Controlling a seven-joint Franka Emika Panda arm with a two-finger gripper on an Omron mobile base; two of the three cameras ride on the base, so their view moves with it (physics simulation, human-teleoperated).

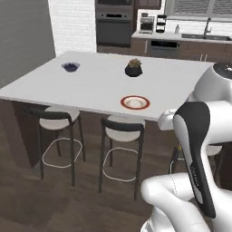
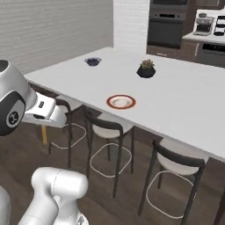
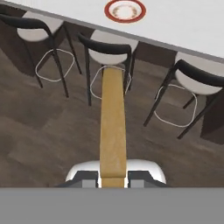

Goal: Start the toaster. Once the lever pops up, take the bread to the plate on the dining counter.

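In the hand view my gripper (image 3: 113, 180) is shut on the bread (image 3: 113, 127), a tan slice seen edge-on that reaches forward from between the fingertips. The slice hangs over the dark wood floor, short of the dining counter (image 1: 99, 86). The bread (image 2: 44, 133) also peeks out below the white hand in the right base view. The plate (image 1: 135, 103) (image 2: 121, 102) (image 3: 125, 10), red-rimmed with a pale centre, lies bare near the counter's near edge, straight ahead of the bread. The toaster is out of view.
Dark-backed stools (image 1: 121, 129) (image 3: 109, 52) stand along the counter's near edge between me and the plate. A small bowl of blue berries (image 1: 70, 67) and a potted plant (image 1: 133, 68) sit farther back on the counter. A wall oven (image 1: 114, 27) is behind.
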